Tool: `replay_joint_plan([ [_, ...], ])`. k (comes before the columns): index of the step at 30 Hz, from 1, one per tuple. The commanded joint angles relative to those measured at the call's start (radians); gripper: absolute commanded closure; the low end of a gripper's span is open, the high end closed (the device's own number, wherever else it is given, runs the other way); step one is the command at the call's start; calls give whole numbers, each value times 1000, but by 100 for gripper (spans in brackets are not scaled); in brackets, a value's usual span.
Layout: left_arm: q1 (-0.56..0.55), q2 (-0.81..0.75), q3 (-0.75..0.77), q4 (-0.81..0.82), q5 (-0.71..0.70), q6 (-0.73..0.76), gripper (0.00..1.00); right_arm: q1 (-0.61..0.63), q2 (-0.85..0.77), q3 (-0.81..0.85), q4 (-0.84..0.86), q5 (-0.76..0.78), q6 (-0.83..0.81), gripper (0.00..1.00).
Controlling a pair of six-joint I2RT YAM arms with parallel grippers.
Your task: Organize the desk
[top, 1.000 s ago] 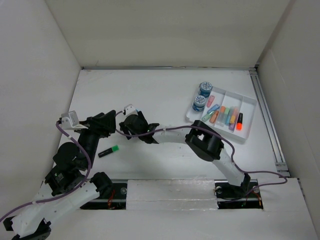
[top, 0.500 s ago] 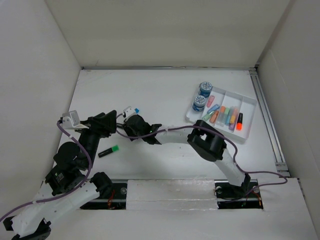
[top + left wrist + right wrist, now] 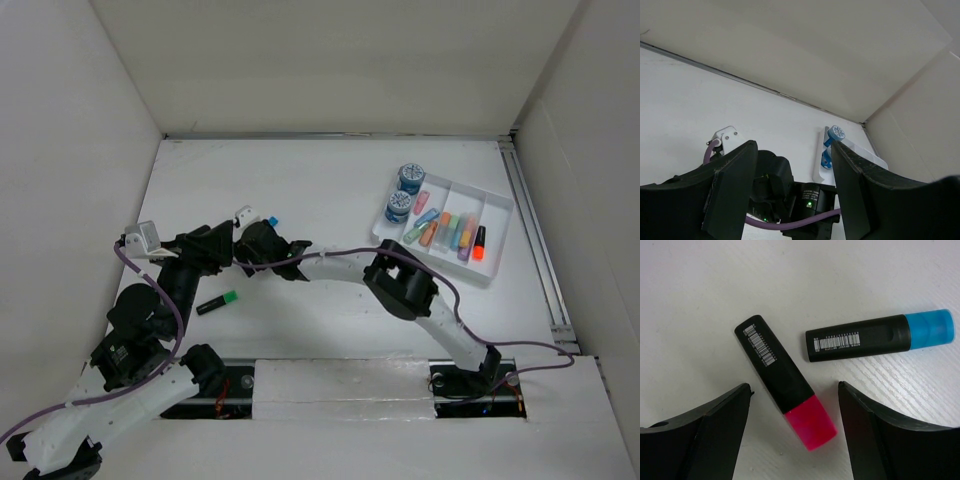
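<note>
On the white desk (image 3: pixel 320 180), a black highlighter with a pink cap (image 3: pixel 785 382) and one with a blue cap (image 3: pixel 880 337) lie side by side, apart. My right gripper (image 3: pixel 795 440) is open just above them, and the pink cap lies between its fingertips. In the top view the right gripper (image 3: pixel 250 238) covers the pink one, and only the blue cap (image 3: pixel 272 221) shows. My left gripper (image 3: pixel 221 245) is open and empty, close beside the right wrist on its left. In the left wrist view the left gripper (image 3: pixel 795 195) looks at the right wrist (image 3: pixel 790 190).
A green-capped highlighter (image 3: pixel 217 302) lies near the left arm. A white compartmented tray (image 3: pixel 495 265) at the right holds several highlighters, with two blue tape rolls (image 3: pixel 411 177) at its left end. White walls enclose the desk; a metal rail runs along the back.
My right gripper has moved left and a little farther from the arms' bases, uncovering the blue cap. The left arm has not moved.
</note>
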Motion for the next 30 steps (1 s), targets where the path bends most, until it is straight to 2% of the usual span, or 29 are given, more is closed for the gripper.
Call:
replay_joint_plan([
  [1, 2, 5, -8, 47, 4, 12, 44, -9, 59, 14, -94, -70, 5, 25],
  [4, 2, 5, -7, 47, 6, 12, 43, -9, 52, -4, -82, -80, 10, 41],
  [5, 2, 5, -8, 49, 6, 12, 44, -9, 44, -15, -76, -81, 13, 55],
  [9, 2, 4, -8, 46, 6, 14, 44, -9, -25, -143, -25, -64, 25, 77],
  [11, 2, 4, -8, 49, 8, 12, 44, -9, -114, -208, 3, -64, 60, 86],
  [13, 2, 4, -8, 49, 8, 12, 44, -9, -204, -348, 85, -85, 91, 90],
  [15, 2, 2, -7, 49, 9, 14, 44, -9, -379, -464, 207, -94, 140, 90],
  [18, 2, 2, -7, 47, 12, 12, 44, -69, -620, -662, 289, -73, 218, 90],
  [19, 2, 0, -7, 47, 11, 12, 44, -121, -678, -712, 305, -55, 236, 90],
  [20, 2, -4, -7, 47, 15, 12, 43, -189, -855, -857, 315, -30, 294, 91],
  [21, 2, -4, -7, 47, 15, 12, 43, -190, -856, -859, 316, -30, 295, 91],
  [22, 2, -7, -4, 47, 17, 12, 44, -230, -910, -903, 306, 32, 318, 91],
  [25, 2, -13, -4, 47, 18, 12, 44, -461, -1103, -1072, 241, 79, 443, 92],
  [26, 2, -18, -5, 47, 18, 12, 44, -603, -1146, -1111, 225, 76, 489, 93],
  [29, 2, -18, -5, 46, 23, 12, 44, -806, -1289, -1219, 153, 61, 499, 93],
  [30, 2, -18, -7, 49, 23, 12, 44, -928, -1315, -1242, 117, 48, 496, 92],
])
